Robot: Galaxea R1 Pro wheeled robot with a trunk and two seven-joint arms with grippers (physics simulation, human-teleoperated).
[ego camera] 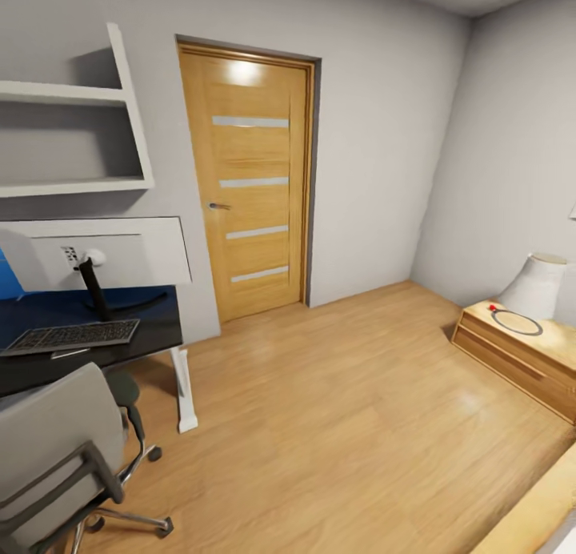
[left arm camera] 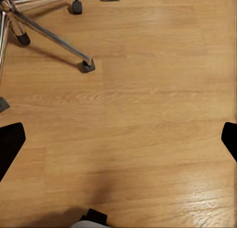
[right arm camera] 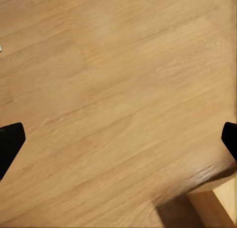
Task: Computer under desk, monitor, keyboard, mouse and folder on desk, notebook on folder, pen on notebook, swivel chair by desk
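Observation:
In the head view the black desk (ego camera: 152, 342) stands at the left with the monitor (ego camera: 104, 254) on it, white back toward me. The dark keyboard (ego camera: 72, 335) lies on the desk in front of the monitor, and a slim pale pen (ego camera: 70, 353) lies just before it. The grey swivel chair (ego camera: 48, 442) stands in front of the desk at the lower left. Its chrome star base (left arm camera: 47, 32) shows in the left wrist view. My left gripper (left arm camera: 118, 139) is open over bare floor. My right gripper (right arm camera: 118, 139) is open over floor too.
A wooden door (ego camera: 248, 182) is shut in the far wall. White wall shelves (ego camera: 72, 138) hang above the desk. A light wood drawer unit (ego camera: 516, 354) with a white lamp (ego camera: 536, 286) stands at the right. Wood plank floor (ego camera: 344, 426) spreads across the middle.

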